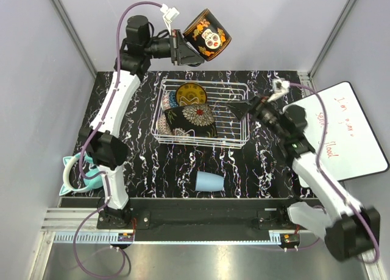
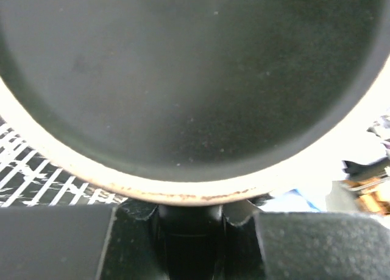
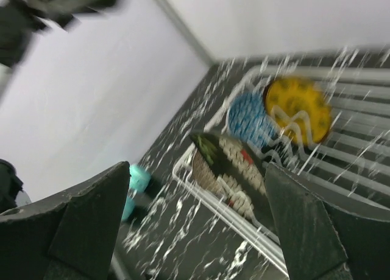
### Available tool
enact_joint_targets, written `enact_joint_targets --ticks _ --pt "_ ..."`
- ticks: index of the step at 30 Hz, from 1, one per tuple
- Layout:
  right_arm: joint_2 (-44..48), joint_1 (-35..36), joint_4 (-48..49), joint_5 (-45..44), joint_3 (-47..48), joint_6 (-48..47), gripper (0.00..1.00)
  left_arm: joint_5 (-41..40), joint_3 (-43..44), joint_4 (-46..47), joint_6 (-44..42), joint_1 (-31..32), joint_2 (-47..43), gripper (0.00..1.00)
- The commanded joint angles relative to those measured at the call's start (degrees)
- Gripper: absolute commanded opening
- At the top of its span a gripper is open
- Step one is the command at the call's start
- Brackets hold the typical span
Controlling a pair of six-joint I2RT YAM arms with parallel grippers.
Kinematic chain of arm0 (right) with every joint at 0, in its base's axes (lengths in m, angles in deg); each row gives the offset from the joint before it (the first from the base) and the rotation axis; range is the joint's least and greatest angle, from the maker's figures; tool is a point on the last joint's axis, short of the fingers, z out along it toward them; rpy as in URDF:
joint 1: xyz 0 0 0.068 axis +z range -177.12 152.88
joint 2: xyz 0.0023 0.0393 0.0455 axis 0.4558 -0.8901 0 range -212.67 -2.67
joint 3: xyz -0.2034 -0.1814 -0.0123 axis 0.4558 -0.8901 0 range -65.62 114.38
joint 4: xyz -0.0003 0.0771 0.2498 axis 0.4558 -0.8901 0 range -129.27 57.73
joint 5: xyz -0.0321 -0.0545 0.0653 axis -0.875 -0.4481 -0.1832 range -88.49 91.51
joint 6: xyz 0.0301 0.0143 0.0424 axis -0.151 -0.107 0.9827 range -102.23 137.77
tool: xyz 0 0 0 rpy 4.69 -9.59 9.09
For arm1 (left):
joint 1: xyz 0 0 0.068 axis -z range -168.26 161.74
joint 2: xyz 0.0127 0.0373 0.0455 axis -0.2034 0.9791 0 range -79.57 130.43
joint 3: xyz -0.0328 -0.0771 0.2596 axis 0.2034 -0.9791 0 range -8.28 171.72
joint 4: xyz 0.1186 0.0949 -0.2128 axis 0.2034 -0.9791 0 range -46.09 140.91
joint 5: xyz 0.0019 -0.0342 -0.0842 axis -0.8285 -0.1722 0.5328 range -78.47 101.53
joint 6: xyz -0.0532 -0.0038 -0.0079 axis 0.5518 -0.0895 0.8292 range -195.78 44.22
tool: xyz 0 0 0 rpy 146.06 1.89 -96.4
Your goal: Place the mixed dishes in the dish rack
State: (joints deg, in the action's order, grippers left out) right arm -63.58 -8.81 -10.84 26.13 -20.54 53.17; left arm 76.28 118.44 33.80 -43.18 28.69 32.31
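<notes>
Left gripper [image 1: 190, 53]: I see it clamped on the floral mug [image 1: 207, 35], twelve o'clock of the dish rack [image 1: 228, 126].
Right gripper [image 1: 239, 109]: released, empty, three o'clock.

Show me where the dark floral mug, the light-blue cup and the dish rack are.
dark floral mug [image 1: 207, 35], top view, on its painted side wall.
light-blue cup [image 1: 209, 181], top view, middle of its side.
dish rack [image 1: 234, 134], top view, bare wires near its right corner.

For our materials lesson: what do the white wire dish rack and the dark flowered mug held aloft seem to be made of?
White wire dish rack: probably coated metal, thin stiff white rods. Dark flowered mug: likely glazed ceramic, glossy printed outside, pale rough ring on its base.
</notes>
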Motion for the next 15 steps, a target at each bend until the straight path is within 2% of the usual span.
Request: enact_joint_targets --ticks 1,5,8,15 --pt "15.44 -0.29 -4.18 -12.03 -2.00 -8.05 1.00 -6.37 8.70 -4.05 -13.15 1.42 4.91 0.00" --pt "29.13 -0.29 -11.66 -19.95 -5.61 -9.39 1.00 -13.41 9.51 -8.20 -26.93 3.26 8.44 0.00" --pt "35.04 -0.20 -15.80 -21.80 -8.77 -7.37 1.00 -17.72 10.92 -9.35 -32.23 5.11 11.52 0.00" --pt "38.84 -0.20 -20.72 -24.27 -11.51 -7.45 1.00 -22.38 16.46 -9.97 -40.06 8.62 18.81 0.00"
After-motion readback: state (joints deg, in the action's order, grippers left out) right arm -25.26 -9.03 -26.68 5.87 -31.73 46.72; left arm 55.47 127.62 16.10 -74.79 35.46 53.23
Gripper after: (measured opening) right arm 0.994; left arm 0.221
